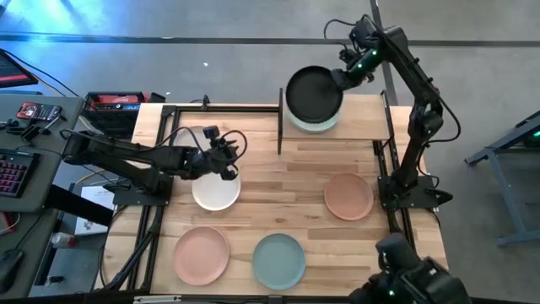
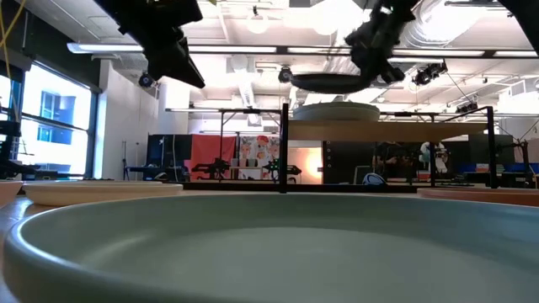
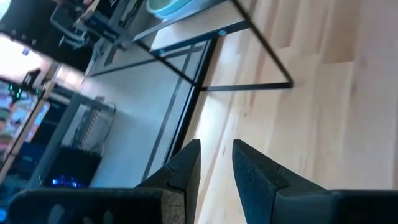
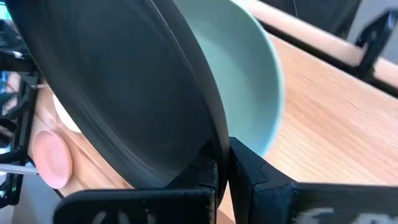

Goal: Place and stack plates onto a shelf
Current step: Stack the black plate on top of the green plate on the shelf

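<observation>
Nearest the table's front edge lie a pink plate (image 1: 201,255) and a pale green plate (image 1: 278,260), side by side and apart; the green one's rim fills the foreground of the low view (image 2: 253,252). Further back, a salmon plate (image 1: 348,196) lies alone near the right arm's base, with bare table on all sides.

At the same depth on the left, a white plate (image 1: 216,191) lies flat. The left gripper (image 1: 234,150) hovers over its far edge, above the table. Its fingers (image 3: 186,163) stand slightly apart with nothing between them; the wrist view shows bare wood and the shelf's black frame beyond the tips. Open table separates this gripper from the shelf.

At the far edge stands the shelf (image 1: 354,127). A pale green plate (image 1: 319,125) rests on its left half, near the left posts. The right half of the board is bare.

The right gripper (image 1: 344,78) is clamped on the rim of a black plate (image 1: 314,93), fingers (image 4: 208,171) closed tight on the edge. The black plate hangs directly over the green plate on the shelf, a clear gap between them in the low view (image 2: 327,82), roughly level.
</observation>
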Robot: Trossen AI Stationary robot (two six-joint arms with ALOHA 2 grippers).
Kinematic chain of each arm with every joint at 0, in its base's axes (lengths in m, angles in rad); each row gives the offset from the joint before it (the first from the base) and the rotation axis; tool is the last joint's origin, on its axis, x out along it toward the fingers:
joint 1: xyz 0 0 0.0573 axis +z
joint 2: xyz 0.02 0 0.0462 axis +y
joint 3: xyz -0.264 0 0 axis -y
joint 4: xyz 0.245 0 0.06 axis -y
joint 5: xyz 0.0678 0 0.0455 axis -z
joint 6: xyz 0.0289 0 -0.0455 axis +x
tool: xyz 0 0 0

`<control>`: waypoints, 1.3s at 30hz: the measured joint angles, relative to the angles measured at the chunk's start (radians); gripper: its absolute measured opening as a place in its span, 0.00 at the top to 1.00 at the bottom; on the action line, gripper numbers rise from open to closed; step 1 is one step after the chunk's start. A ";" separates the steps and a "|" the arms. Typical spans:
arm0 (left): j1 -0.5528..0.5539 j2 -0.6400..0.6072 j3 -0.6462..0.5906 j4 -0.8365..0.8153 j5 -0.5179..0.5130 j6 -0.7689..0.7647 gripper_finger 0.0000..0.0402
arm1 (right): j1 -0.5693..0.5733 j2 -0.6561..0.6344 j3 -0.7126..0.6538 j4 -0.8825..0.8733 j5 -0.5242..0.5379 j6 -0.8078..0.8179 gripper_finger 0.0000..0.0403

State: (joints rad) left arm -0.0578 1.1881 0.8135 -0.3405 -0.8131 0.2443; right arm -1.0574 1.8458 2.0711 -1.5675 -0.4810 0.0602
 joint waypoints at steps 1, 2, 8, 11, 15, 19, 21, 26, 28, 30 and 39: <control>0.009 0.000 0.000 0.001 0.000 -0.006 0.79 | -0.010 0.000 -0.023 0.001 -0.001 -0.012 1.00; 0.019 0.000 0.000 0.002 0.000 -0.008 0.79 | -0.019 0.000 -0.044 0.000 -0.002 -0.018 1.00; 0.065 0.000 0.000 0.002 0.000 -0.025 0.79 | -0.049 0.001 -0.136 0.023 -0.044 -0.039 1.00; 0.080 0.000 0.000 0.002 0.001 -0.048 0.79 | -0.049 0.001 -0.156 0.063 -0.051 -0.034 1.00; 0.091 0.000 0.000 0.002 0.009 -0.052 0.79 | -0.041 0.002 -0.159 0.076 -0.047 -0.017 1.00; 0.092 0.000 0.000 0.002 0.011 -0.052 0.79 | -0.026 0.002 -0.159 0.083 -0.043 -0.015 1.00; 0.092 0.000 0.000 0.002 0.011 -0.052 0.79 | -0.014 0.002 -0.159 0.083 -0.028 -0.015 1.00; 0.092 0.000 0.000 0.002 0.011 -0.052 0.79 | 0.008 0.002 -0.159 0.076 0.055 -0.016 1.00; 0.092 0.000 0.000 0.002 0.011 -0.052 0.79 | 0.017 0.002 -0.159 0.077 0.073 -0.016 1.00; 0.092 0.000 0.000 0.002 0.011 -0.052 0.79 | 0.020 0.002 -0.159 0.077 0.078 -0.018 1.00; 0.092 0.000 0.000 0.002 0.011 -0.051 0.79 | 0.020 0.002 -0.159 0.115 0.073 -0.028 0.88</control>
State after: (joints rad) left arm 0.0345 1.1881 0.8135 -0.3382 -0.8024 0.1936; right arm -1.0378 1.8473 1.9126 -1.4524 -0.4076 0.0326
